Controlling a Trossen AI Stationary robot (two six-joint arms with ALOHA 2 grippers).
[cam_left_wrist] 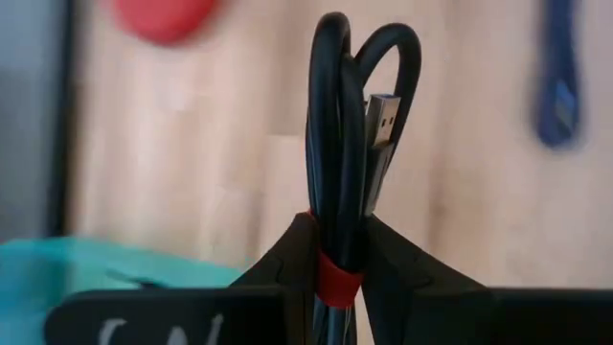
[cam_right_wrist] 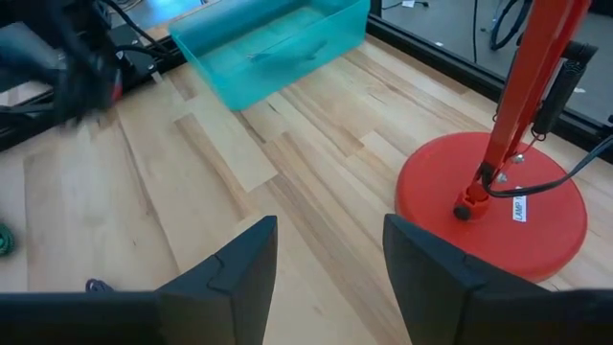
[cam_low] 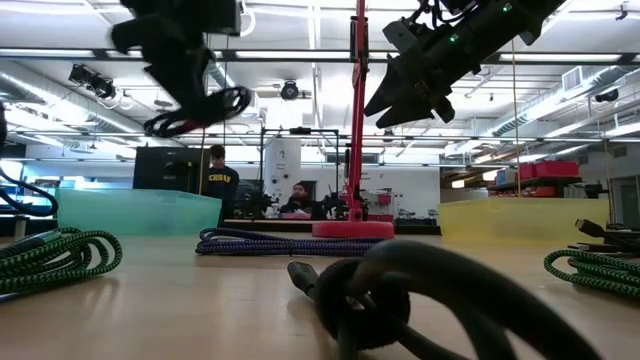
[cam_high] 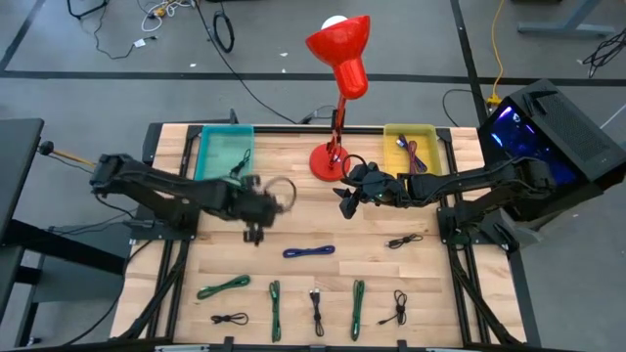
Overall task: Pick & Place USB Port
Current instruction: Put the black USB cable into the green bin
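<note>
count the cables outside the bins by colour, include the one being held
green cables: 3
black cables: 5, counting the held cable in the left tool
blue cable: 1
total: 9

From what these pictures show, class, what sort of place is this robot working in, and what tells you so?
Most likely a robotics lab or workshop. Beyond the wooden table the low view shows an open hall with strip lights, and people at benches, and the high view shows loose cables on a grey floor. Sorted cable bundles and bins suggest a test setup.
</note>
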